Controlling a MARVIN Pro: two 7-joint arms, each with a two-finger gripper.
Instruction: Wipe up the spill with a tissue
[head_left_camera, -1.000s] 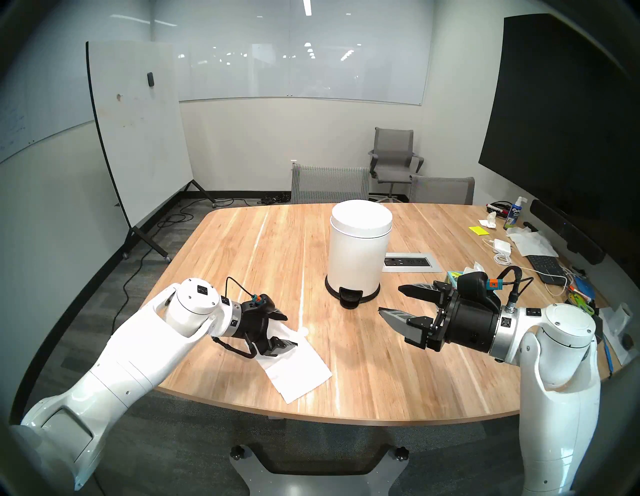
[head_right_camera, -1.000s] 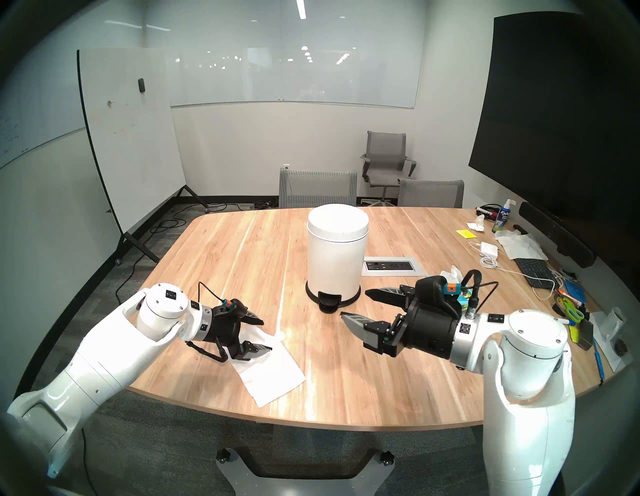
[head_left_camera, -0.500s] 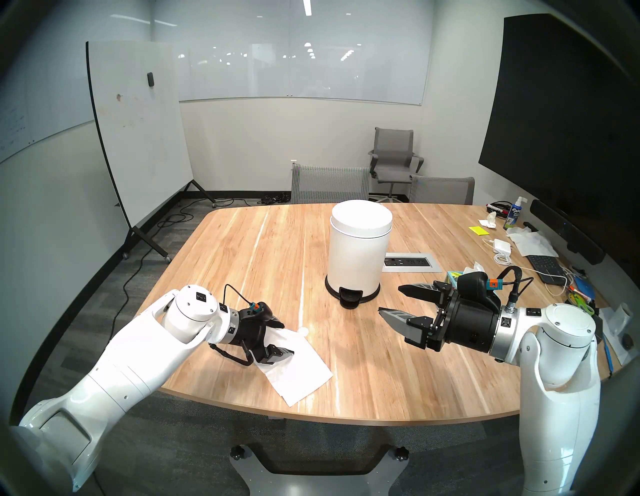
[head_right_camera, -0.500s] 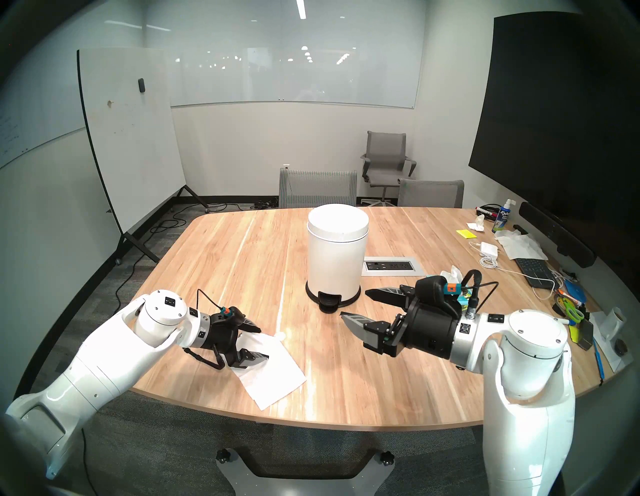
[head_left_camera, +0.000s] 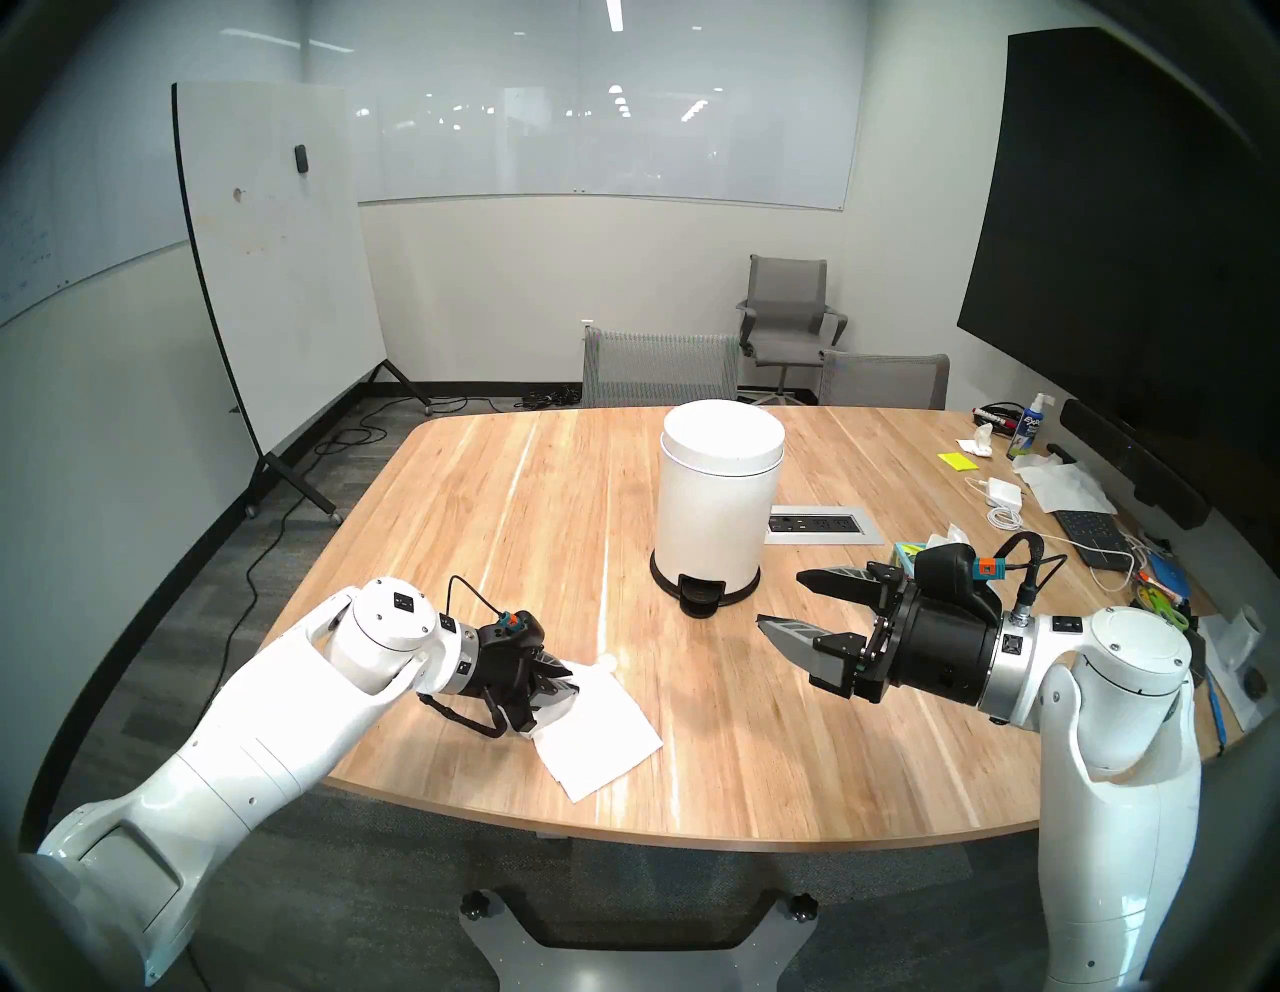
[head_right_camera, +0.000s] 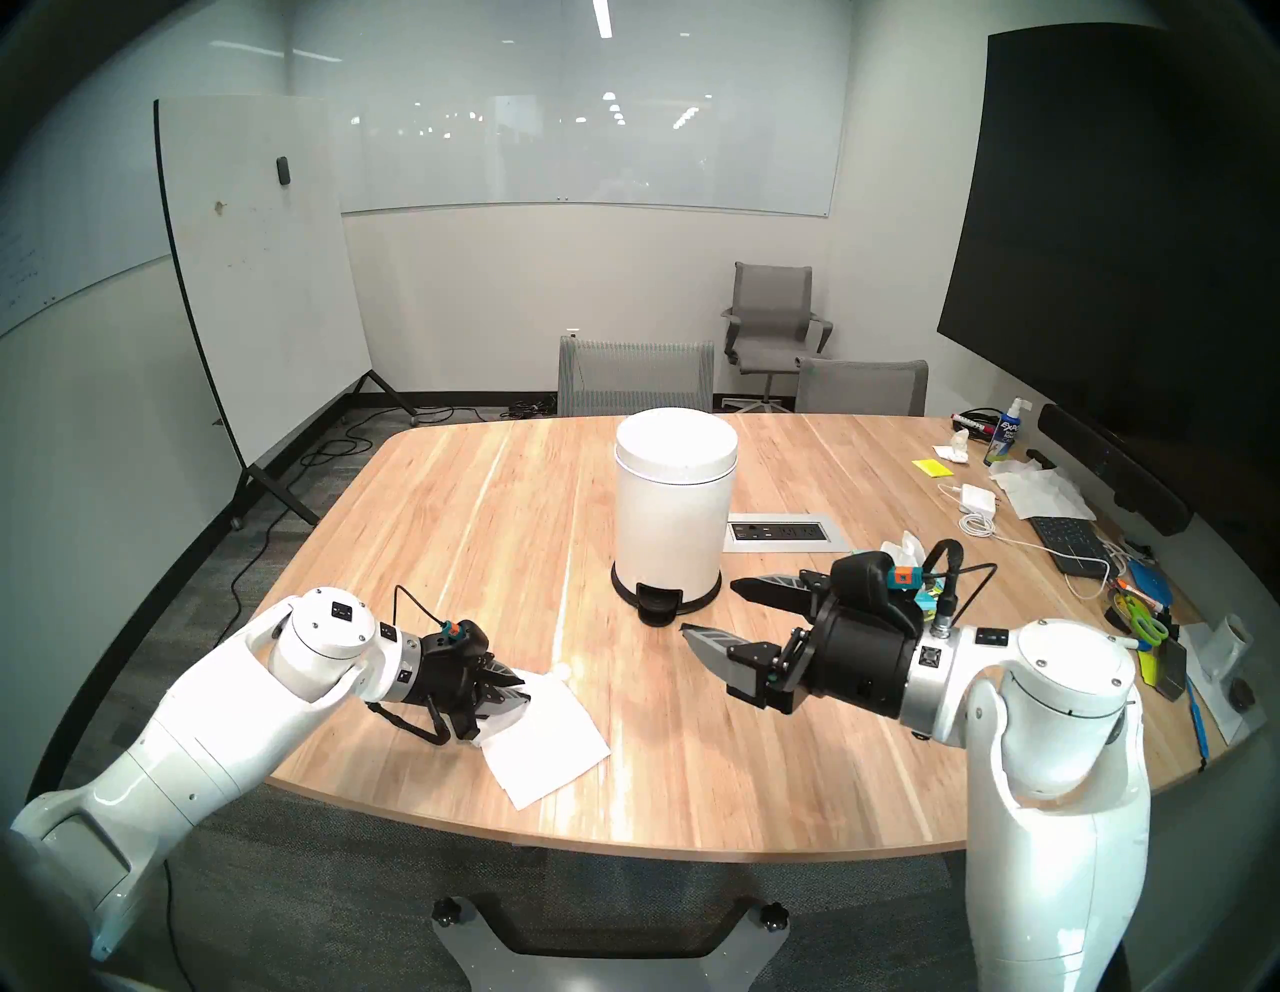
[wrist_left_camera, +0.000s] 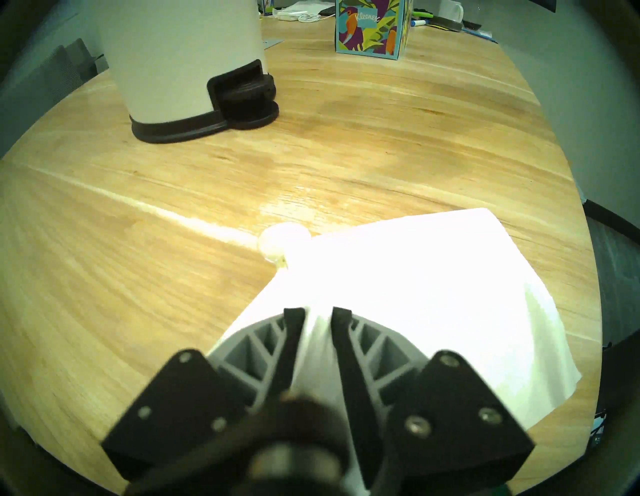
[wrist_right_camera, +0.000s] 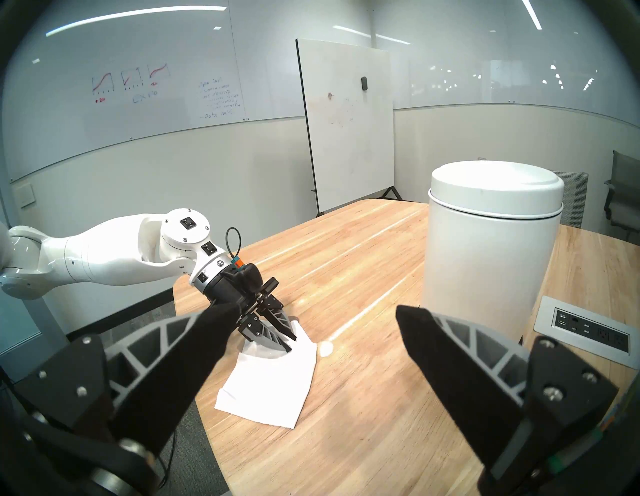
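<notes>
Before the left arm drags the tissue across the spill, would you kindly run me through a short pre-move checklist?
1. Left gripper pinching the tissue: ok, a fold is bunched between the fingers.
2. Grip firm enough to drag: cannot tell.
3. Spill located: ok, a small pale puddle at the tissue's far corner.
4. Spill already covered: not ok, mostly exposed.
5. Path clear: ok, the white bin stands well beyond the spill.
6. Right gripper out of the way: ok, open, above the table.
</notes>
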